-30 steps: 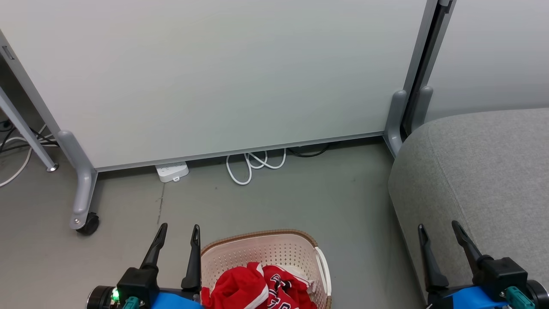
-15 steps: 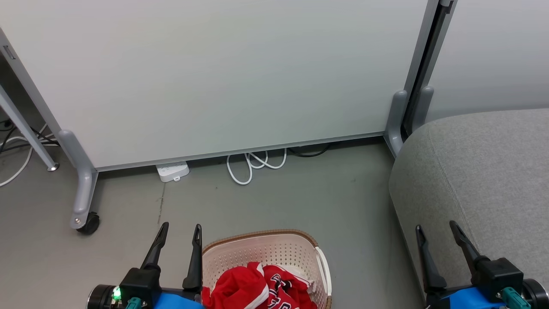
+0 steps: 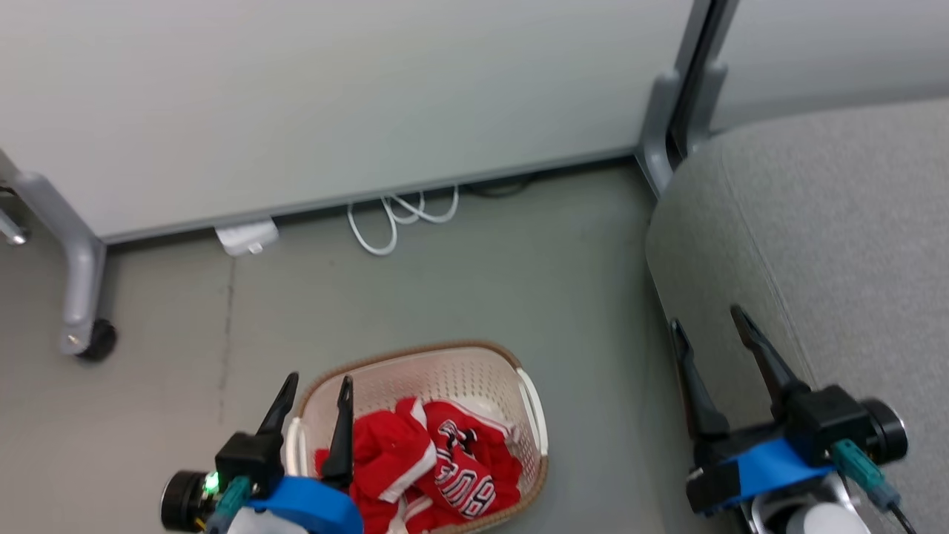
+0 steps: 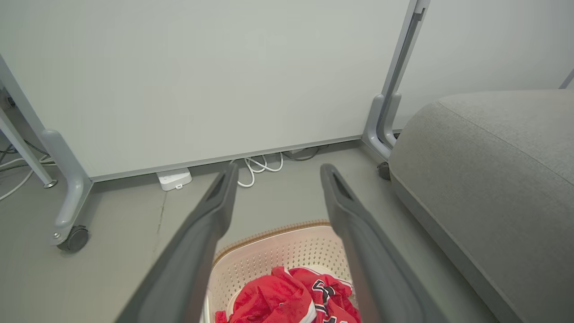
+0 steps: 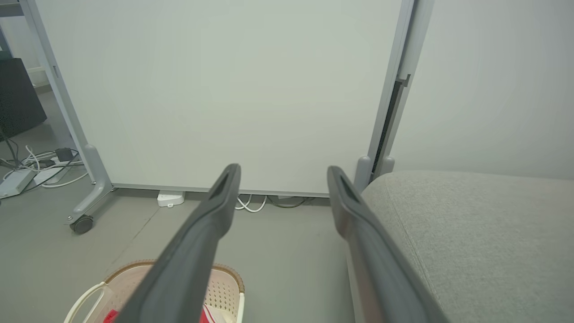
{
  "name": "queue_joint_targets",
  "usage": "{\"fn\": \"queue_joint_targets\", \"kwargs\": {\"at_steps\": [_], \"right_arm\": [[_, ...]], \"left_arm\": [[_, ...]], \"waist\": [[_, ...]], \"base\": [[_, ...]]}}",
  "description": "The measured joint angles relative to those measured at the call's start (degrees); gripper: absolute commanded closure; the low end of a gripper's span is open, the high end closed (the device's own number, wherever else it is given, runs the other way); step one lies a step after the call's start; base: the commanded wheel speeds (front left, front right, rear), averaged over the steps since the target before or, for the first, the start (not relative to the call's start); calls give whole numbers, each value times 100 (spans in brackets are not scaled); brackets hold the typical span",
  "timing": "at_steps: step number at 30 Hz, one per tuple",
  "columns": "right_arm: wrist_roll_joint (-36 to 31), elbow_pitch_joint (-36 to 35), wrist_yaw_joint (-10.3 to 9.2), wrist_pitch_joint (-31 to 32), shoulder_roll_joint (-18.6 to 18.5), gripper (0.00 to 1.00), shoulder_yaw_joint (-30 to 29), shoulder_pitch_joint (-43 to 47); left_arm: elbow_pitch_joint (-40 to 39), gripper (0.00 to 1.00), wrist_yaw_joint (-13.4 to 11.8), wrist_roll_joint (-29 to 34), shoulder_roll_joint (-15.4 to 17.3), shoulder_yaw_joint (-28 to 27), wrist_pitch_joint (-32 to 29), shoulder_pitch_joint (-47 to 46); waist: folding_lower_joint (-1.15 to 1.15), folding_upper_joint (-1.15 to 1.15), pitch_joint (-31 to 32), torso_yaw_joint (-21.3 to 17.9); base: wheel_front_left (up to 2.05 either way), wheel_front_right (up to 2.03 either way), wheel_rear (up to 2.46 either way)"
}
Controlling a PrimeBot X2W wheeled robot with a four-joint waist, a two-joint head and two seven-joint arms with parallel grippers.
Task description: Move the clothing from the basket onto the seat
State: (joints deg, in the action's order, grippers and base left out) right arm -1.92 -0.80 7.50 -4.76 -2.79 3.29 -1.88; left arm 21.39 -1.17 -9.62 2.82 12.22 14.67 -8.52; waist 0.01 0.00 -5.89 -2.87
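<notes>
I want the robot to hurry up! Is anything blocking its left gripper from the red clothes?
Nothing visible is. The open left gripper hangs near the left rim of the basket, and the clothes lie uncovered on top inside it. Between basket and sofa lies open floor.

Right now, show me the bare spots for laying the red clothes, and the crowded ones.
Bare: the top of the large grey fabric sofa, by the open right gripper, and the grey floor strip between it and the cream perforated plastic basket. Crowded: the basket, heaped with red-and-white garments, and the foot of the white partition panel, with white cable loops.
</notes>
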Motion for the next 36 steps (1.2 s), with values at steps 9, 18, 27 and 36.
{"fn": "queue_joint_targets", "kwargs": {"at_steps": [9,18,27,36], "right_arm": [[200,233,0,-389,-4,0,486,-1045],[382,641,0,-778,-10,0,804,-1873],[616,940,0,-970,-9,0,932,-2199],[710,1093,0,-1014,-8,0,999,-2286]], "left_arm": [[1047,0,240,29,237,96,-388,-1109],[2234,0,231,177,656,100,-1000,-2006],[3029,0,-92,177,906,4,-1369,-2372],[3457,77,-421,115,1018,-94,-1460,-2560]], "waist": [[1,0,-1256,-592],[1,0,-2464,-1357],[0,0,-3252,-1996],[-1,0,-3420,-2166]], "base": [[0,0,0],[0,0,0],[0,0,0],[0,0,0]]}}
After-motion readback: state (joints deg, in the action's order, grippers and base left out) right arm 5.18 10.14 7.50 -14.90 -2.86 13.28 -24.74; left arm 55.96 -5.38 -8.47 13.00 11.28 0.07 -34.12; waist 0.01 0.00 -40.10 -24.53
